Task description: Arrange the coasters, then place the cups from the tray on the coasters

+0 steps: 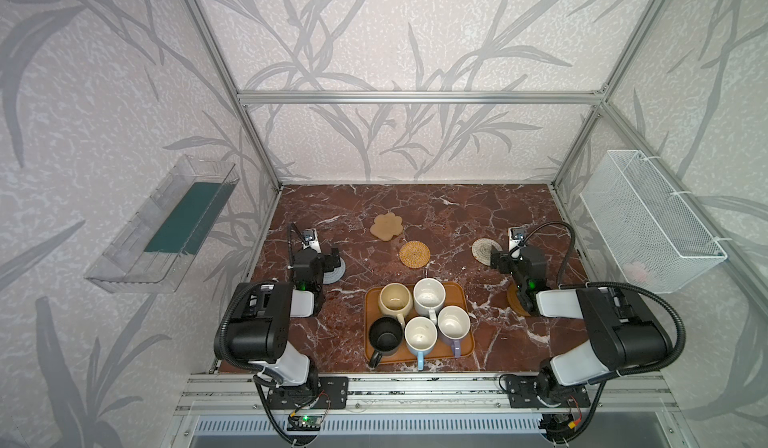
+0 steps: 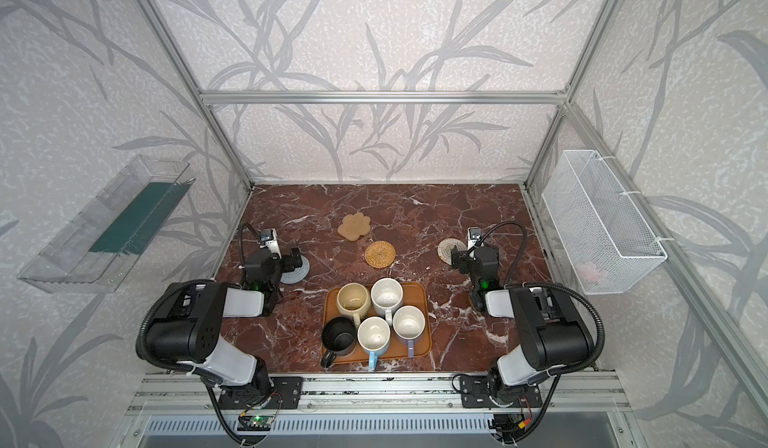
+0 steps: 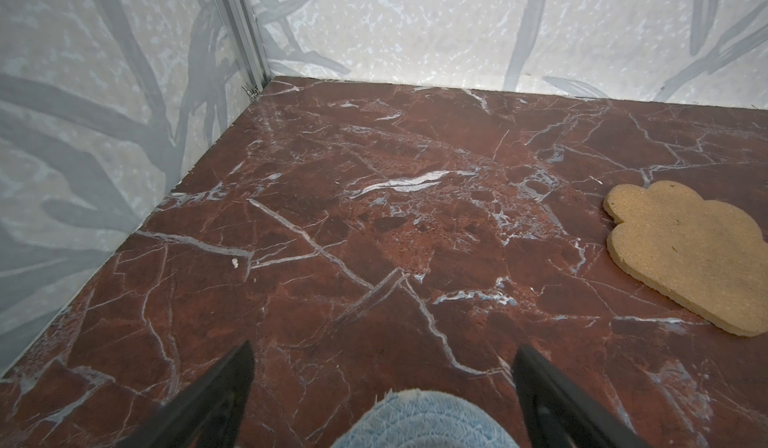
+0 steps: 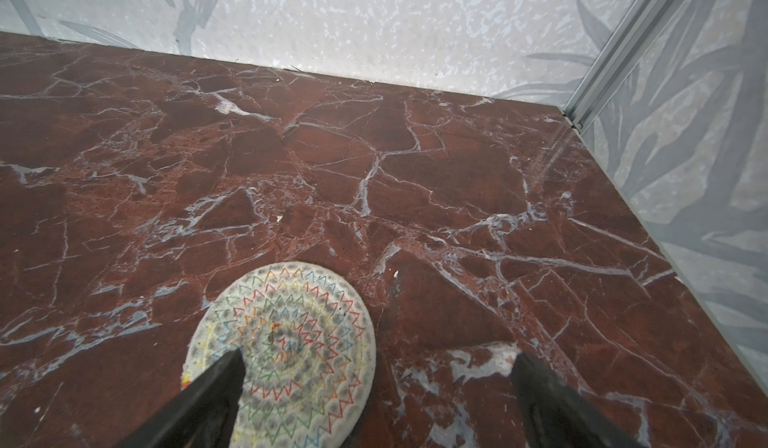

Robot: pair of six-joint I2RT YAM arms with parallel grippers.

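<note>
Black-and-white arms (image 1: 266, 325), black corrugated cables (image 1: 221, 325), green joint lights (image 1: 305, 286), black tool fingers (image 3: 216, 396).

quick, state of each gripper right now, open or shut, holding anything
Left gripper: open, holding nothing, over the grey-blue coaster.
Right gripper: open, holding nothing, one finger over the whitish rope coaster.
</note>
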